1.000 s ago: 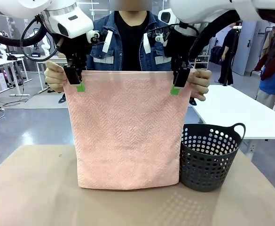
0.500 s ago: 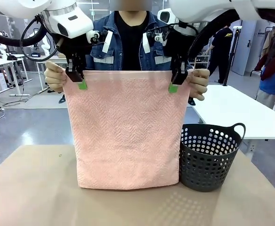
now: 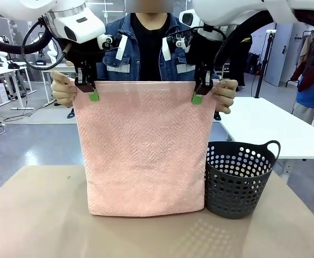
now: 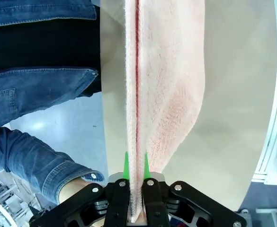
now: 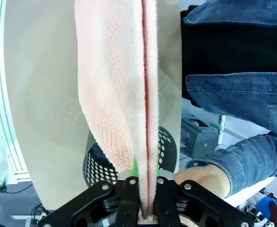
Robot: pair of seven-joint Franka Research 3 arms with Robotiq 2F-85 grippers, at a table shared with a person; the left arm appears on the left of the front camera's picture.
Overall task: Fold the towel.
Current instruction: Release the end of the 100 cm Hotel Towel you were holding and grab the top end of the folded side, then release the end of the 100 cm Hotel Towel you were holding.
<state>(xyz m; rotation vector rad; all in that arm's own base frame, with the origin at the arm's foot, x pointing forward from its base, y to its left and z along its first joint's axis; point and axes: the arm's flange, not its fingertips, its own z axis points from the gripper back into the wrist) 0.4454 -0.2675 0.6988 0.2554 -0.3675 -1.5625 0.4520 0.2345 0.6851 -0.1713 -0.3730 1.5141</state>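
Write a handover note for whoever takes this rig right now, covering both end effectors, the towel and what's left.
Left end effector: shut on the towel's top edge, beside the person's hand.
Right end effector: shut on the same edge, beside the person's other hand.
Towel: hanging doubled, lower edge at the table, next to the perforated basket.
Done: top edge gripped near both corners.
To do: probably lay it down and fold it.
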